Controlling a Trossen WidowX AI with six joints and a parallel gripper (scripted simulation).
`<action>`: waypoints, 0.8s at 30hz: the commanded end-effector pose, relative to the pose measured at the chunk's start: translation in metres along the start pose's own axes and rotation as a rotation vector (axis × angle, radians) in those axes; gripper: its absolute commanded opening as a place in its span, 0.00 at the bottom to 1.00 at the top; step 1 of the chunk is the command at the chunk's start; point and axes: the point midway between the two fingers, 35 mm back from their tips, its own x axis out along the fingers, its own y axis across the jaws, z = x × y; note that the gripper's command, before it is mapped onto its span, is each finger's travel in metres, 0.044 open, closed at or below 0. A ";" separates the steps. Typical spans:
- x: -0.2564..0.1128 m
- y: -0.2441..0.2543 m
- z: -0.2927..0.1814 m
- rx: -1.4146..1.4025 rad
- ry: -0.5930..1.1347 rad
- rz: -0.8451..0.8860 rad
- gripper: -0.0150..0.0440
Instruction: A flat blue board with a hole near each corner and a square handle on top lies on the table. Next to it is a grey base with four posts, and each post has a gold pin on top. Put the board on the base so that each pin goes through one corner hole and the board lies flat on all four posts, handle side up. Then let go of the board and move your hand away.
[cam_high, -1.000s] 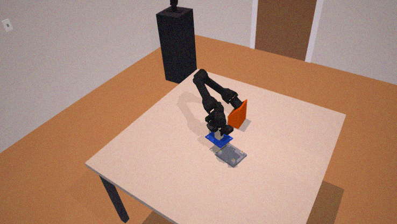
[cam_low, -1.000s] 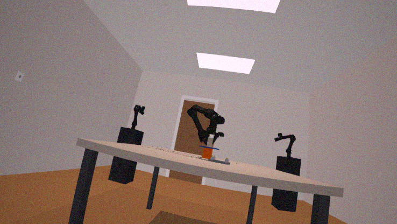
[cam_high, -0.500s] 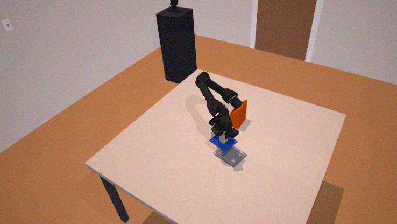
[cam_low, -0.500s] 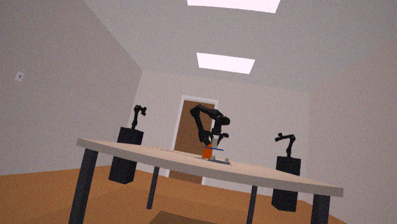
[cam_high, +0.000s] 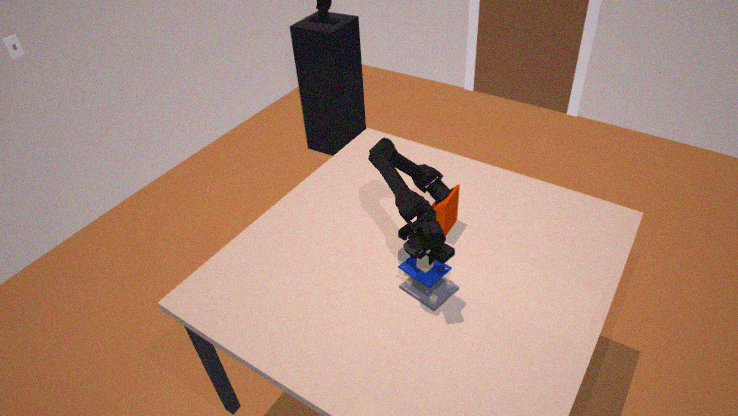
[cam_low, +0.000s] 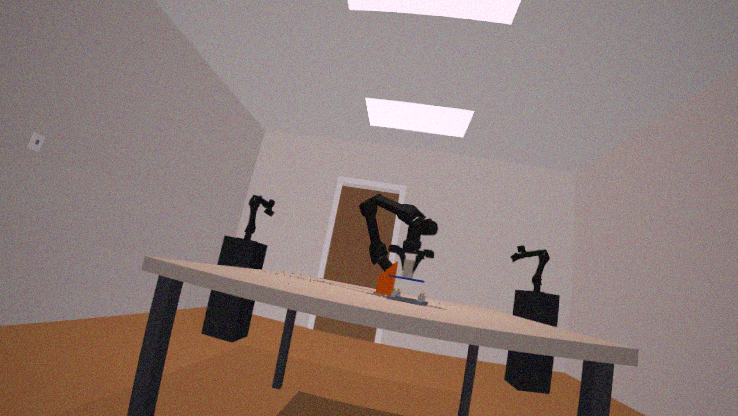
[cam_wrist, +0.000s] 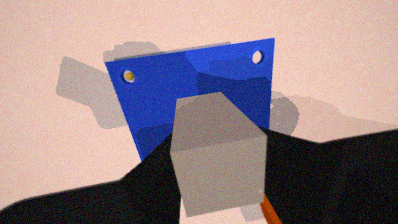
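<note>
Gripping the square grey handle (cam_high: 425, 263) (cam_low: 408, 265) (cam_wrist: 219, 145) firmly in the pincer (cam_high: 426, 258) (cam_low: 409, 258) (cam_wrist: 205, 129), with the blue board (cam_high: 428, 273) (cam_low: 413, 279) (cam_wrist: 160, 95) hanging handle side up. Holding it above the grey base (cam_high: 433, 305) (cam_low: 410, 299), clear of the posts, gap visible from the side. Showing a gold pin (cam_wrist: 129, 76) through one corner hole in the wrist view, pale desk (cam_high: 289, 268) (cam_low: 310, 304) (cam_wrist: 40, 150) through another. Standing behind on the desk, an upright orange panel (cam_high: 449, 210) (cam_low: 386, 281) (cam_wrist: 271, 211).
</note>
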 end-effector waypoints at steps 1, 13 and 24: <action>0.002 0.011 -0.002 -0.001 0.004 0.002 0.25; 0.002 0.012 -0.002 -0.007 0.000 -0.001 0.25; 0.008 0.016 -0.003 -0.008 0.000 -0.001 0.25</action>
